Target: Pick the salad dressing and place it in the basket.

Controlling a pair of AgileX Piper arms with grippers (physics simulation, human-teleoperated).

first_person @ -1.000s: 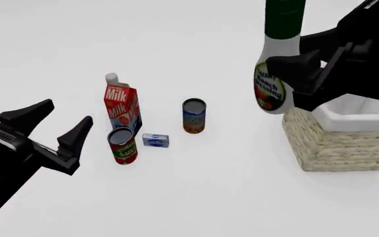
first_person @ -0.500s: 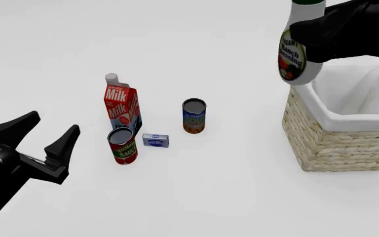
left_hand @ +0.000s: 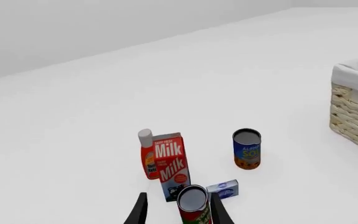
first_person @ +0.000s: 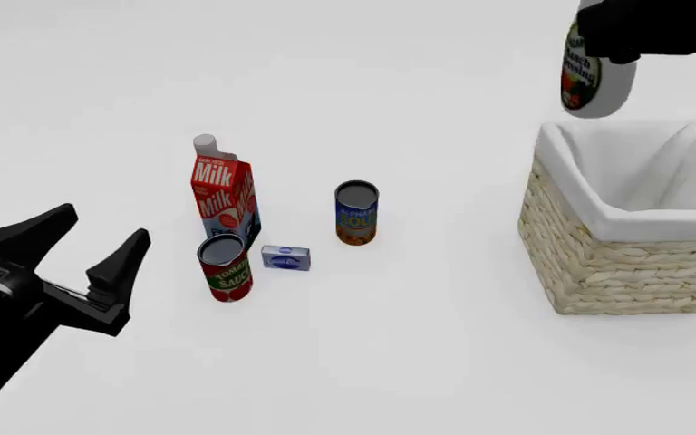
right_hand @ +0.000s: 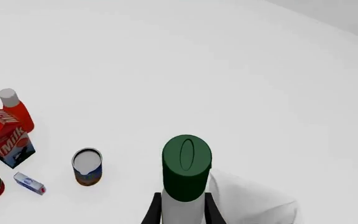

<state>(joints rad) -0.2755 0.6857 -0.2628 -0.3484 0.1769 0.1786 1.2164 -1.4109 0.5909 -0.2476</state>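
The right fingers [right_hand: 182,207] grip the dressing [first_person: 594,83], upright, above the basket's [first_person: 602,263] far-left rim; the opening lies nearer and rightward. The left fingers [first_person: 76,263] hang spread.

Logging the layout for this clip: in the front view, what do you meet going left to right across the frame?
left gripper → milk carton → small blue box → blue can → basket, with the salad dressing held above it by the right gripper.
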